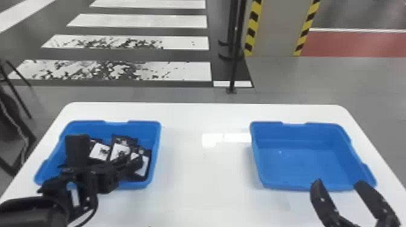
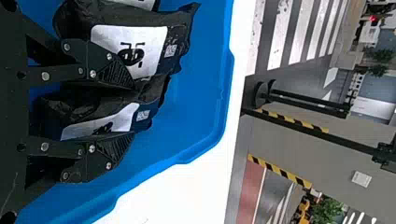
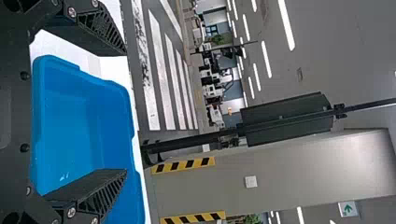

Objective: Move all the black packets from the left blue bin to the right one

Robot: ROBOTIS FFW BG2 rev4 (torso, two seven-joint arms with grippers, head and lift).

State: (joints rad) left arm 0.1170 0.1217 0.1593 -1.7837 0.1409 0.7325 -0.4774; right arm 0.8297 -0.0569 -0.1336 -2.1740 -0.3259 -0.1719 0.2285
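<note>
In the head view my left gripper (image 1: 133,163) is down in the left blue bin (image 1: 157,135), among the black packets (image 1: 120,150) with white labels. The left wrist view has my left gripper (image 2: 133,111) closing on a black packet (image 2: 105,122), one finger on each side; another black packet (image 2: 173,39) lies right beside it. My right gripper (image 1: 338,183) is parked at the near edge of the right blue bin (image 1: 297,154), which holds no packets. In the right wrist view, my right gripper (image 3: 126,112) has its fingers wide apart with nothing between them.
Both bins stand on a white table (image 1: 193,169), with a broad stretch of tabletop between them. Beyond the table's far edge, a dark pole (image 1: 234,60) stands on the floor near a striped pillar (image 1: 272,27).
</note>
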